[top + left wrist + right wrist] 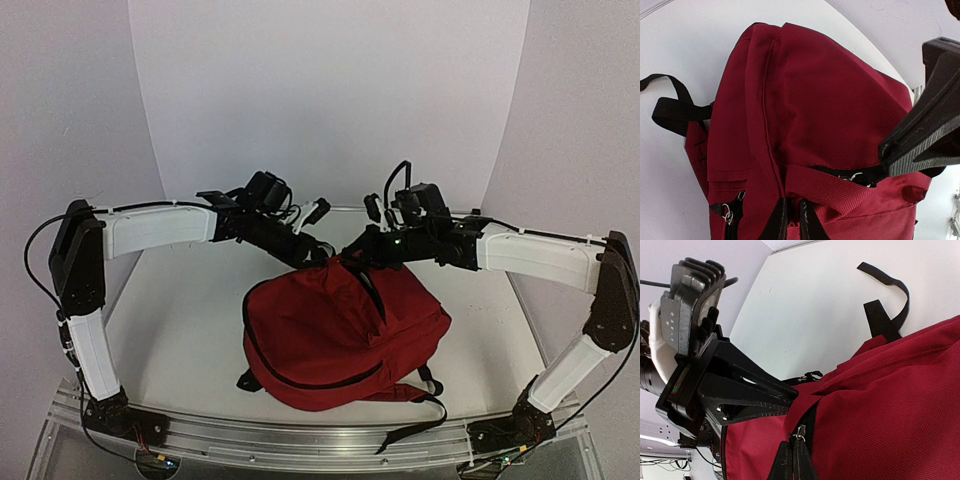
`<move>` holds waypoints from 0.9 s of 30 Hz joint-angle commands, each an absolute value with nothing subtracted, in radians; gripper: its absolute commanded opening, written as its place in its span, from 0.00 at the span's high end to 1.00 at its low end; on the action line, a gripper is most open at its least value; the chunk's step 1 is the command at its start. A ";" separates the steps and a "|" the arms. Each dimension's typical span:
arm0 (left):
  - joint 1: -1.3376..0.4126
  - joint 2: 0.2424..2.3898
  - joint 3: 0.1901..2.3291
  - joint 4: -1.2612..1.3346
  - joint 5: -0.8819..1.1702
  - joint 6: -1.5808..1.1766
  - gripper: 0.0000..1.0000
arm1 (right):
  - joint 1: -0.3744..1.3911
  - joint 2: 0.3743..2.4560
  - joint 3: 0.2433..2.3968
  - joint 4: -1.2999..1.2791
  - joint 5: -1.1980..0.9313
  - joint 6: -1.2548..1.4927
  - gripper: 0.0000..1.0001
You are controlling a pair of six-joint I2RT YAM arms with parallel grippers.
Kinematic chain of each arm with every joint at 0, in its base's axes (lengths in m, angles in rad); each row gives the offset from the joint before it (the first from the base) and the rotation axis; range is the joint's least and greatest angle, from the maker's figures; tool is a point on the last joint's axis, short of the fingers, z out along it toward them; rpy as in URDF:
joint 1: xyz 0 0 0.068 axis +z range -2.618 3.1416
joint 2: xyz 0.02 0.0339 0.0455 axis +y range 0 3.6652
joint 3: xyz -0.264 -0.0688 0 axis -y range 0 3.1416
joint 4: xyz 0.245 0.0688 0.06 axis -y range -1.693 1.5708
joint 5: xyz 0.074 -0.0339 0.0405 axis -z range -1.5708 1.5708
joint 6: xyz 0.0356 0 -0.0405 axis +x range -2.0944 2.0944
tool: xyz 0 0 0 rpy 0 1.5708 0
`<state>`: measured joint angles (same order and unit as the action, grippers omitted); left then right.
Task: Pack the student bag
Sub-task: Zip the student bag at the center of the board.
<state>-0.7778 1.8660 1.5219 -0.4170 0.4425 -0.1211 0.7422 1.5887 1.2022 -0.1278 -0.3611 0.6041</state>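
- student bag [340, 335] lies flat mid tabletop [170, 320], black strap [415, 421] trailing at the near side
- at its far top edge, left tool [791, 212] is clamped on a fold of red fabric
- right tool [791, 455] sits just beside it, pinched tight on the bag at the zipper

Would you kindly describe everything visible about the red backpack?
The backpack is red fabric, soft and slumped, lying on the white table. Black zips run across it and black straps trail toward the near edge. The left jaws and the right jaws are each closed on fabric at its far end, beside a zip.
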 commanded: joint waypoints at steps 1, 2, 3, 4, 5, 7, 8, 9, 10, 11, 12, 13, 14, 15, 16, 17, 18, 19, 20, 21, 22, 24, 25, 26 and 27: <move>-0.783 1.838 1.517 -0.372 0.425 -0.136 1.00 | 0.744 1.575 1.242 -0.112 -0.372 0.610 1.00; -0.782 1.832 1.507 -0.363 0.403 -0.149 1.00 | 0.744 1.573 1.240 -0.112 -0.369 0.610 1.00; -0.781 1.826 1.495 -0.352 0.375 -0.161 1.00 | 0.744 1.569 1.238 -0.112 -0.366 0.610 1.00; -0.778 1.816 1.479 -0.341 0.350 -0.173 1.00 | 0.744 1.564 1.236 -0.113 -0.363 0.610 1.00; -0.774 1.808 1.465 -0.329 0.334 -0.190 1.00 | 0.744 1.560 1.231 -0.113 -0.361 0.611 1.00; -0.750 1.784 1.433 -0.300 0.318 -0.226 1.00 | 0.744 1.549 1.224 -0.114 -0.358 0.612 1.00; -0.735 1.772 1.413 -0.284 0.316 -0.248 1.00 | 0.744 1.544 1.220 -0.114 -0.356 0.612 1.00; -0.721 1.760 1.393 -0.265 0.318 -0.268 1.00 | 0.744 1.537 1.215 -0.113 -0.354 0.614 1.00; -0.708 1.751 1.376 -0.251 0.320 -0.282 1.00 | 0.744 1.532 1.210 -0.113 -0.353 0.615 1.00; -0.697 1.743 1.362 -0.238 0.323 -0.293 1.00 | 0.744 1.527 1.205 -0.114 -0.353 0.616 1.00; -0.688 1.737 1.352 -0.227 0.326 -0.306 1.00 | 0.744 1.523 1.200 -0.115 -0.353 0.618 1.00; -0.681 1.735 1.349 -0.224 0.330 -0.314 1.00 | 0.744 1.521 1.194 -0.115 -0.354 0.619 1.00; -0.676 1.736 1.350 -0.225 0.335 -0.320 1.00 | 0.745 1.517 1.189 -0.115 -0.356 0.621 1.00; -0.671 1.737 1.351 -0.228 0.337 -0.324 1.00 | 0.745 1.514 1.183 -0.115 -0.356 0.623 1.00; -0.667 1.739 1.353 -0.231 0.336 -0.326 1.00 | 0.744 1.510 1.177 -0.115 -0.357 0.625 1.00; -0.663 1.742 1.355 -0.233 0.334 -0.329 1.00 | 0.744 1.505 1.171 -0.115 -0.358 0.627 1.00; -0.658 1.745 1.356 -0.236 0.332 -0.333 1.00 | 0.744 1.500 1.165 -0.114 -0.357 0.630 1.00; -0.653 1.748 1.357 -0.237 0.330 -0.338 1.00 | 0.745 1.493 1.157 -0.115 -0.357 0.633 1.00; -0.647 1.750 1.359 -0.238 0.329 -0.345 1.00 | 0.745 1.486 1.150 -0.115 -0.357 0.638 1.00; -0.641 1.753 1.361 -0.238 0.328 -0.350 1.00 | 0.744 1.478 1.141 -0.115 -0.358 0.640 1.00; -0.636 1.755 1.363 -0.238 0.325 -0.355 1.00 | 0.744 1.469 1.132 -0.116 -0.358 0.644 1.00; -0.623 1.758 1.366 -0.237 0.313 -0.368 1.00 | 0.745 1.450 1.111 -0.117 -0.359 0.652 1.00; -0.616 1.760 1.368 -0.237 0.307 -0.376 1.00 | 0.745 1.441 1.099 -0.118 -0.360 0.657 1.00; -0.609 1.762 1.370 -0.235 0.303 -0.383 1.00 | 0.744 1.429 1.086 -0.119 -0.360 0.661 1.00; -0.603 1.764 1.372 -0.233 0.300 -0.391 1.00 | 0.744 1.418 1.073 -0.121 -0.361 0.667 1.00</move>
<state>-0.6782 1.7859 1.3586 -0.2490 0.4007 -0.3462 0.7432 1.4978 1.1091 -0.1275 -0.3585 0.6407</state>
